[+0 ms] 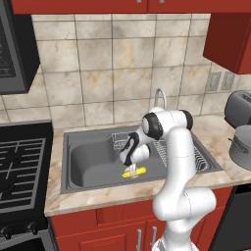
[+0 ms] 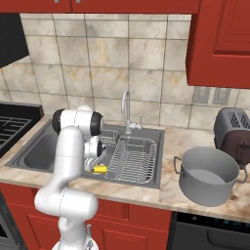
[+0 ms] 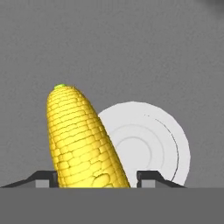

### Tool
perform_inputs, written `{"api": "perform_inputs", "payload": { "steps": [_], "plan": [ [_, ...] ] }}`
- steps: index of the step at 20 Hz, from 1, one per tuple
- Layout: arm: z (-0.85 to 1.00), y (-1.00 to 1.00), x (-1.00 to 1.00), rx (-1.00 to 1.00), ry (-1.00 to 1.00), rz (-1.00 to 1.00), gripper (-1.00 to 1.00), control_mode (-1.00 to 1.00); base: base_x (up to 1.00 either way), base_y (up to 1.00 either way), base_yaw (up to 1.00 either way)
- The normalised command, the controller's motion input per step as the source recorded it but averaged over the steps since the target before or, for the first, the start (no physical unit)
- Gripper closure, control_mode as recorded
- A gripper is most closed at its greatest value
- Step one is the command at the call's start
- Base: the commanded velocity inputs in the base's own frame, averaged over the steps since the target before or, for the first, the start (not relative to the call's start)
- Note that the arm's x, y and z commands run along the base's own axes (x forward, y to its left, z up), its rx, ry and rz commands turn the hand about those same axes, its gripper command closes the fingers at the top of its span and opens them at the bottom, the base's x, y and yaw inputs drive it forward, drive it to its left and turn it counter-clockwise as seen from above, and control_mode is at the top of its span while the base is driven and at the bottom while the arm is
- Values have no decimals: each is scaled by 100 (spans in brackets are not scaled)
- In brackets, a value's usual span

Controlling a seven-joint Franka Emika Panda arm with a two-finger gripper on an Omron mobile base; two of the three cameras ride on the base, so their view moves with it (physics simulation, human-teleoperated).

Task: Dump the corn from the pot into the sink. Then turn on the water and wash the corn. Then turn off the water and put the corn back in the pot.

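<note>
The yellow corn (image 3: 81,135) lies on the floor of the dark grey sink (image 1: 88,162), partly over the round silver drain (image 3: 148,144). My gripper (image 3: 96,178) is down in the basin with one finger on each side of the cob's thick end, open around it. From the base views the corn (image 1: 136,171) (image 2: 100,169) shows just below the gripper (image 1: 131,168) (image 2: 95,165). The grey pot (image 2: 207,176) (image 1: 241,147) stands upright on the counter right of the sink, with nothing visible inside. No water runs from the chrome tap (image 2: 126,110).
A wire rack (image 2: 134,156) fills the sink's right half, close beside the hand. A dark toaster (image 2: 234,129) stands behind the pot. The stove (image 1: 22,162) lies left of the sink. Red cabinets hang above the counter at the right.
</note>
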Motion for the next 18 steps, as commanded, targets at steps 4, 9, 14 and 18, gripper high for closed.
{"api": "perform_inputs", "payload": {
  "steps": [4, 9, 14, 18],
  "plan": [
    [0, 0, 0, 0, 0, 0, -100, -100, 0, 0, 0],
    [31, 0, -1, 0, 0, 0, -100, -100, 0, 0, 0],
    [47, 0, -3, 0, 0, -4, -100, -100, 0, 0, 0],
    [50, 0, -12, 0, 0, -3, -100, -100, 0, 0, 0]
  ]
}}
